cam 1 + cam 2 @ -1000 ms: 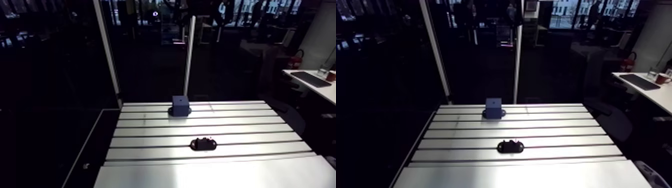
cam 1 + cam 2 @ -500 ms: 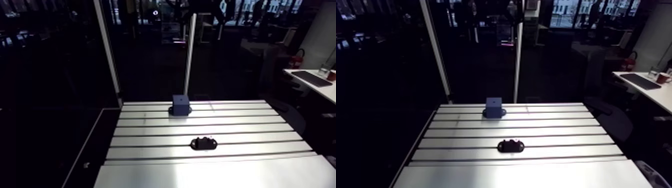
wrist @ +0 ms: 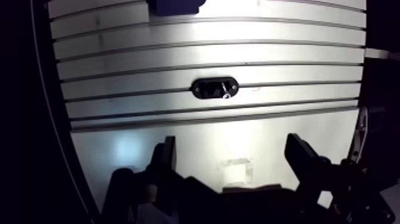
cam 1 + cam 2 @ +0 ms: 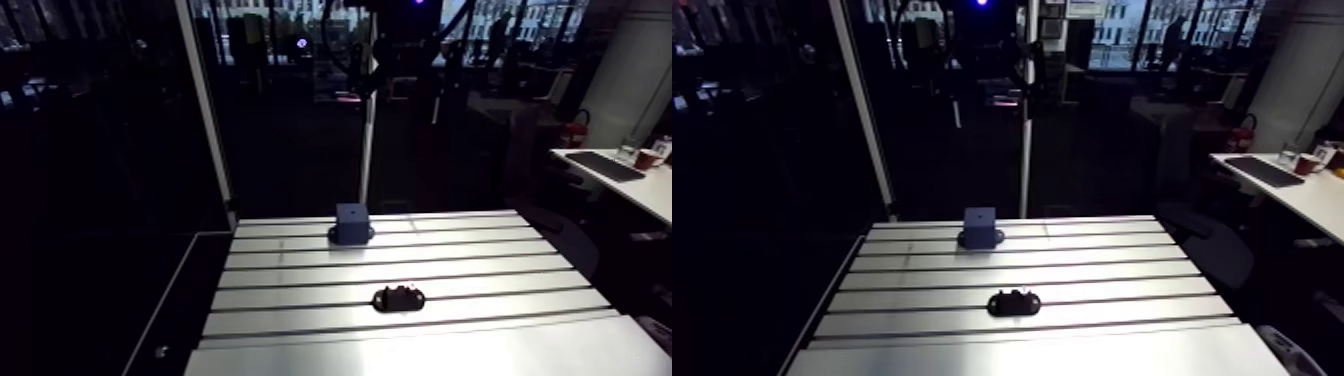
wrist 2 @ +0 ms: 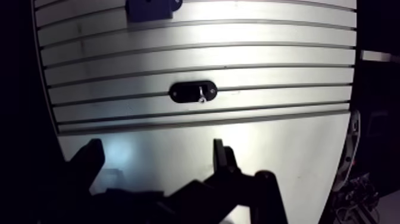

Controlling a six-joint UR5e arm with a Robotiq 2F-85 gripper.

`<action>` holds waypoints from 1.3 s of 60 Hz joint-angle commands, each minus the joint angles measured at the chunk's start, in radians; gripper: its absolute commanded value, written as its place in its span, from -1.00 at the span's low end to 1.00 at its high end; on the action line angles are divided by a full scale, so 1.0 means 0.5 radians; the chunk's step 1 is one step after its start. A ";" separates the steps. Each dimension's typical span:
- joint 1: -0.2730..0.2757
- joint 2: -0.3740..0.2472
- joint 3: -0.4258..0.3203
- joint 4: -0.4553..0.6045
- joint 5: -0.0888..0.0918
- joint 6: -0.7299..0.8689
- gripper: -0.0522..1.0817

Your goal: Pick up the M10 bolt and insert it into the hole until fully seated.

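claw [image 3: 231, 144] wide open, empty | black holder [image 3: 205, 89] long axis along table [image 3: 149, 152] slots | bolt [image 3: 224, 90] heading unclear

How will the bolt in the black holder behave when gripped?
Probably rigid and slick: the bolt shows as a small metallic glint. Seated in the black holder, it likely won't roll; loose on the slotted table it might.

My arm cam sits high on the upper link, back from the table [image 4: 300, 305], facing fwd & a bit down across its slots, w/ the black holder [image 4: 398, 298] at mid-distance and the blue block [image 4: 351, 222] near the far edge. My wrist cam is closer, looking steeply down past my gripper [image 3: 229, 149]. Both views share the holder, block & slotted rows.
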 commanded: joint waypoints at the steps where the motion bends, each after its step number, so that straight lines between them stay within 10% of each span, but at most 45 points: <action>1: -0.107 -0.054 0.248 -0.232 0.006 -0.093 -0.89; 27: -0.216 -0.067 0.673 -0.717 0.024 -0.219 -0.89; 50: -0.238 -0.004 0.844 -0.938 0.116 -0.309 -0.89; 78: -0.257 0.031 1.052 -1.246 0.129 -0.423 -0.89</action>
